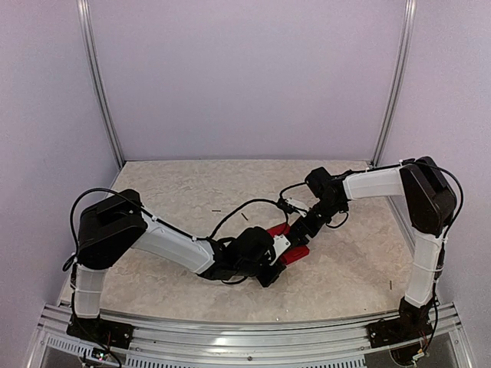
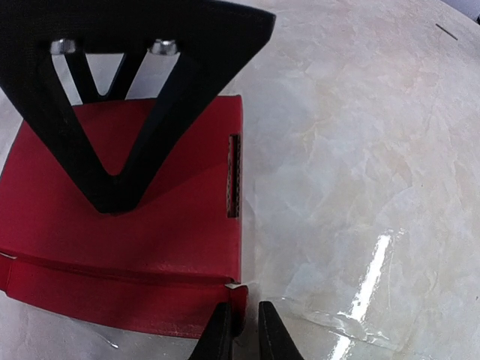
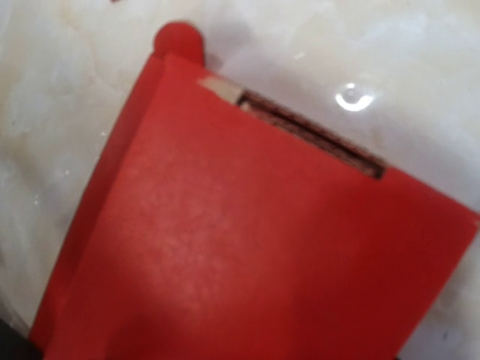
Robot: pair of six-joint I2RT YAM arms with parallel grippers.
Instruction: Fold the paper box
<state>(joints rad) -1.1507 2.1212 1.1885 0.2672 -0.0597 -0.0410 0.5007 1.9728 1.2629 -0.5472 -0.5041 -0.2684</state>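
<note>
The bright red thin-card paper box [image 1: 295, 254] lies flat on the pale marbled worktop [image 1: 192, 192] near its centre, between the two arms. In the left wrist view the paper box [image 2: 172, 225] shows a broad top panel, a narrow slot [image 2: 233, 176] along its right edge and a folded strip along its near edge. The left gripper [image 2: 241, 330] is at the near right corner of the box, with its jaws still slightly open and closing at the red corner tab. The right gripper [image 1: 301, 228] stands over the box from the far side. One of its black triangular fingers [image 2: 112, 172] has its tip on the top panel, and the jaws are released and spread wide, grasping nothing. In the right wrist view the paper box [image 3: 247, 247] fills the frame, with the slot [image 3: 315, 139] and a small round tab [image 3: 178, 37] at one corner.
</note>
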